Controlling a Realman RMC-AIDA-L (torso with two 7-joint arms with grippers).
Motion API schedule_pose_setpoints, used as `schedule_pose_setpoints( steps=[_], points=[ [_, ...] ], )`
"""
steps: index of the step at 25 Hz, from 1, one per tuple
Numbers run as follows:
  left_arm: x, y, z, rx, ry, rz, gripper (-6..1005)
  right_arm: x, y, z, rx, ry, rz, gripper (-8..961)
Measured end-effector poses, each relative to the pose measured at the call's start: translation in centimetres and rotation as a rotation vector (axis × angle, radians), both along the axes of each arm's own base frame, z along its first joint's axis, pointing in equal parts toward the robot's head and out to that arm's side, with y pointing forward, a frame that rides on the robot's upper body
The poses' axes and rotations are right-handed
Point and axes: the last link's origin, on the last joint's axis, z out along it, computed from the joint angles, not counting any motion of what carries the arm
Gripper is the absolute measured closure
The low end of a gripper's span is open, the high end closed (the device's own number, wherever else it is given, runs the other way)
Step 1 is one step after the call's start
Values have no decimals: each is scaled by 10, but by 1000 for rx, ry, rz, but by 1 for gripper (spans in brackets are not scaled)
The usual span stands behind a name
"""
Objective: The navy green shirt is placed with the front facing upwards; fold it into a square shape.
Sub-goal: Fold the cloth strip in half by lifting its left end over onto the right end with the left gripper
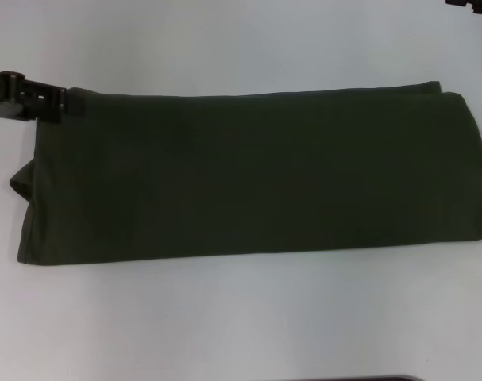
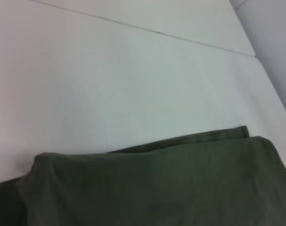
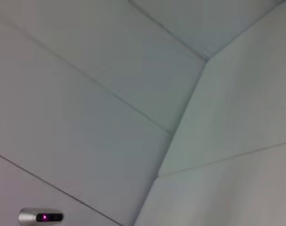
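Head view: the navy green shirt (image 1: 248, 171) lies folded into a long horizontal band across the middle of the white bench (image 1: 241, 317). Only plain dark green cloth faces upward. The band's right end runs out to the right edge of the view; its left end stops short of the left edge. The far long edge runs almost straight, with a second layer of cloth showing as a thin strip along it near the far right corner. The near long edge slopes slightly, lying nearer at the left than at the right. At the left end a small flap of cloth sticks out sideways beyond the main outline.

The left pincer (image 1: 64, 101) reaches in from the left edge of the view to the far left corner of the shirt. Its dark tip overlaps the cloth there in the picture; whether its fingers are apart, together or clamped on the cloth cannot be told.

Left wrist view: the same cloth (image 2: 157, 183) is seen close up, with a rounded folded corner and a thin hemmed layer protruding beside it on the pale bench surface (image 2: 133, 75).

The right pincer (image 1: 471, 4) shows only as a dark fragment at the far right corner of the head view, well apart from the shirt; its finger state cannot be told. The right wrist view shows only pale panelled surfaces (image 3: 110, 94) meeting at seams and a small grey device with a magenta light.
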Motion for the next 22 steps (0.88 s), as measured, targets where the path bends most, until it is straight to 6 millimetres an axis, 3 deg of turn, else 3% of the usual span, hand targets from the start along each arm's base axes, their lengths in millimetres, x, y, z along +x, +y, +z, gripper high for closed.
schedule_pose_setpoints(
  steps=[8,15,18,22],
  points=[
    [0,-2,-3,13,-31,-17,391,-11,-3,-15,-132,-114,75,289],
    [-10,-1,-1,48,-17,4,391,-46,8,-59,-418,-323,139,299],
    [-13,-3,0,46,-11,14,390,-61,8,-89,-505,-356,143,298],
    [-20,-3,7,79,1,36,390,-68,4,-106,-551,-357,133,298]
  ],
)
